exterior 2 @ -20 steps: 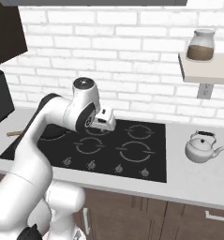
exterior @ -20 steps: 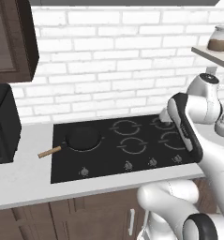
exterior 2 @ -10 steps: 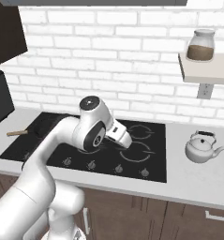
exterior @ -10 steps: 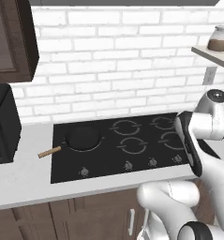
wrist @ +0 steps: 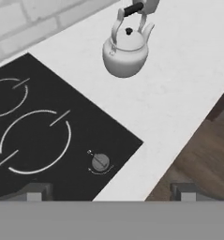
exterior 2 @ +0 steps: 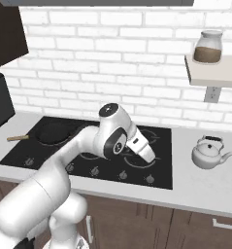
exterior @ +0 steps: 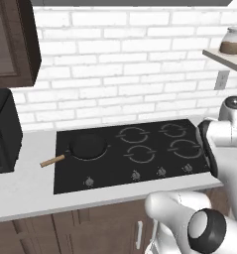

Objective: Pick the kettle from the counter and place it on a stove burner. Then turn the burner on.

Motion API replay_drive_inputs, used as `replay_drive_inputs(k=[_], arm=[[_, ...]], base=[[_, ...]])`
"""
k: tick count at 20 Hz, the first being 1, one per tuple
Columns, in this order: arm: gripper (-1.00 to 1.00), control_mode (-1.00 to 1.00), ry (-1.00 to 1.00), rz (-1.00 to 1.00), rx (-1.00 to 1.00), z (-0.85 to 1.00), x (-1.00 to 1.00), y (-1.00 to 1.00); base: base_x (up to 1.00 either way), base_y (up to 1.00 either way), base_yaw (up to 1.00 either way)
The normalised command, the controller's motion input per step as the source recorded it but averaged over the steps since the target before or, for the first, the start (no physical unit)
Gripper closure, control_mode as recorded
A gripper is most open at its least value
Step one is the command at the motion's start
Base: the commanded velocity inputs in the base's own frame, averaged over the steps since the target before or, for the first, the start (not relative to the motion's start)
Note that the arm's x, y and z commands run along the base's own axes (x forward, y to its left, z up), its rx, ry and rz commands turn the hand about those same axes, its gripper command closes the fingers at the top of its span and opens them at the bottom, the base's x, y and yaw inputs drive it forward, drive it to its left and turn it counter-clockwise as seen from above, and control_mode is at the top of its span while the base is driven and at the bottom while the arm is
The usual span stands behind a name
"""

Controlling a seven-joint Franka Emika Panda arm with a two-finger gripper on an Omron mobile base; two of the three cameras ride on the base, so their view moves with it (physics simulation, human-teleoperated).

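The arm has swung rightward off the cooktop (exterior 2: pixel 151 181) toward the kettle (exterior 2: pixel 208 152); gripper (wrist: pixel 111 192) spread wide, empty — kettle stands on the counter (exterior 2: pixel 195 187) just right of the cooktop; pickup is next.

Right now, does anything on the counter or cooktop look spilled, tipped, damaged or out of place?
Nothing stands out. The kettle stands upright on the counter, apart from the cooktop, and the frying pan sits flat over a burner.

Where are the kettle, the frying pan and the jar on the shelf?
kettle (exterior 2: pixel 208 154): right base view, on its body.
frying pan (exterior: pixel 88 145): left base view, inside its bowl.
jar (exterior 2: pixel 207 48): right base view, on its side.
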Motion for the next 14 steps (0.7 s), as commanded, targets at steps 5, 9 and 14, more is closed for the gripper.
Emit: replay_drive_inputs(k=[5, 9, 14], arm=[[-1.00, -1.00, 0.03, -0.16, 0.00, 0.00, 0.02, -0.81], [-1.00, -1.00, 0.00, -0.21, 0.02, 0.11, 0.06, -0.70], [-1.00, -1.00, 0.00, -0.16, 0.06, 0.09, 0.16, -0.36]], base=[[0.00, 0.00, 0.00], [0.00, 0.00, 0.00], [0.00, 0.00, 0.00]])
